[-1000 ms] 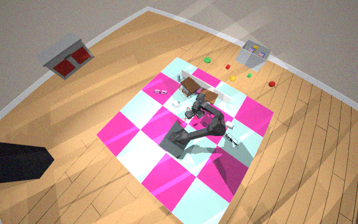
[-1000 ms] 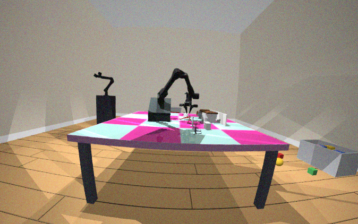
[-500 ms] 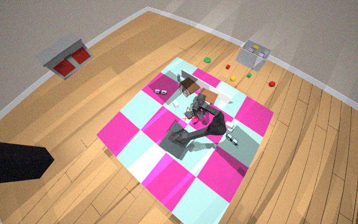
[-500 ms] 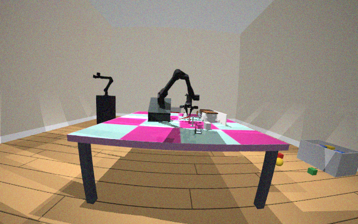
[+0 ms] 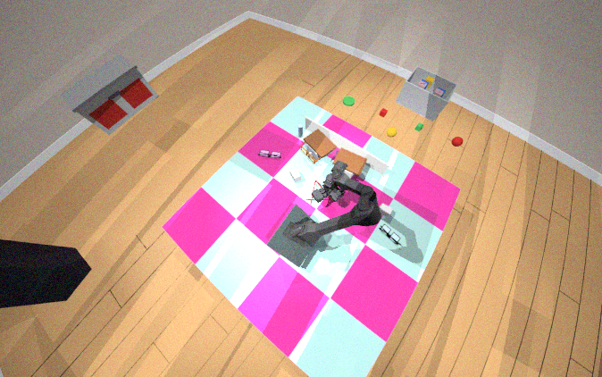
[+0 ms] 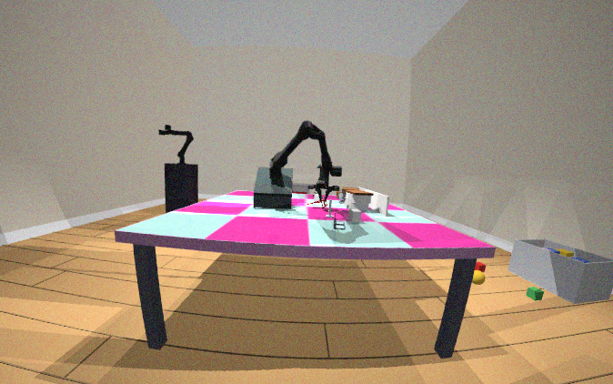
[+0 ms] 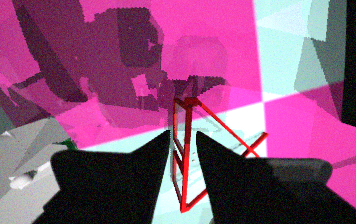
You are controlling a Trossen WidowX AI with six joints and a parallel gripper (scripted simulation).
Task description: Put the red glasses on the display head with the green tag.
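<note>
The red glasses (image 5: 317, 183) (image 7: 187, 150) stand with their front between my fingers, temples spreading to the right in the wrist view. My gripper (image 5: 328, 201) (image 6: 323, 199) (image 7: 183, 135) points down and is partly open, with a narrow gap around the glasses' front; I see no firm grip. One brown-topped head (image 5: 350, 161) is just behind the gripper, partly hidden by it. A bit of green tag (image 7: 68, 144) shows by a grey-white shape at the left of the wrist view. The other brown-topped head (image 5: 320, 142) wears orange glasses (image 5: 309, 154).
A white panel (image 5: 380, 164) (image 6: 381, 203) stands behind the heads. Small white blocks (image 5: 295, 175) (image 6: 355, 216) stand on either side. Pinkish glasses (image 5: 270, 154) lie on the far left and black glasses (image 5: 389, 234) (image 6: 339, 224) on the other side. A small grey-blue cylinder (image 5: 300, 131) stands near the panel.
</note>
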